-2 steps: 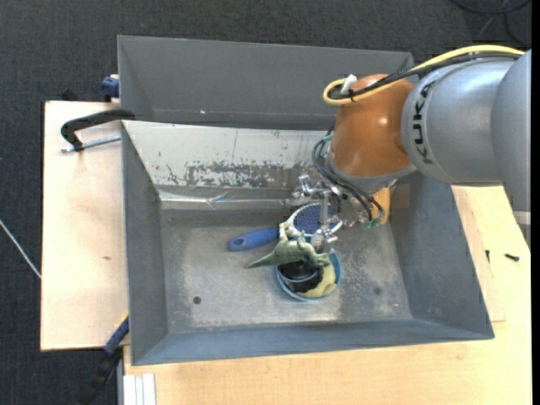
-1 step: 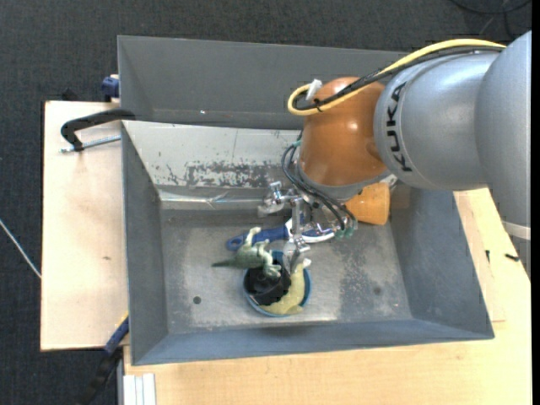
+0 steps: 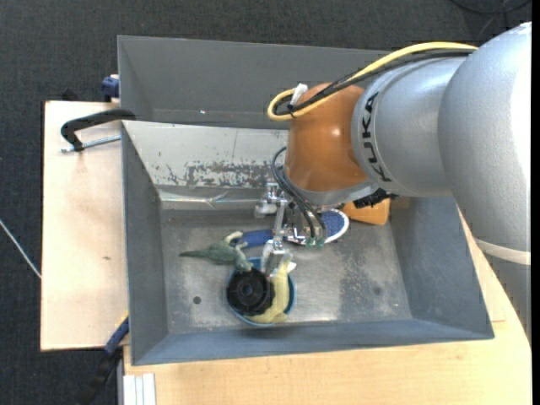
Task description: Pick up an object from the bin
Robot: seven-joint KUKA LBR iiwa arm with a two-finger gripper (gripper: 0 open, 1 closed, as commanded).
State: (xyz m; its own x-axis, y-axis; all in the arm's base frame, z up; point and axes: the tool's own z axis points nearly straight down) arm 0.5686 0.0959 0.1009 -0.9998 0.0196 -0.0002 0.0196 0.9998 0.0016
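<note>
Black round piece (image 3: pixel 247 290) on blue dish (image 3: pixel 288 295), yellow curved piece (image 3: pixel 275 309) along rim: small heap, front-centre of bin floor. Hand (image 3: pixel 278 256) just above heap's right edge; open or closed, cannot tell. Green toy lizard (image 3: pixel 218 252) just left. Blue-white piece (image 3: pixel 335 224), orange piece (image 3: pixel 373 212) behind, under arm. Bin (image 3: pixel 380 285) grey metal, back wall scuffed. Dark floor (image 3: pixel 253 7) around.

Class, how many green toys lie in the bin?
1: the green toy lies on the bin floor, left of the gripper. The arm may hide others.
</note>
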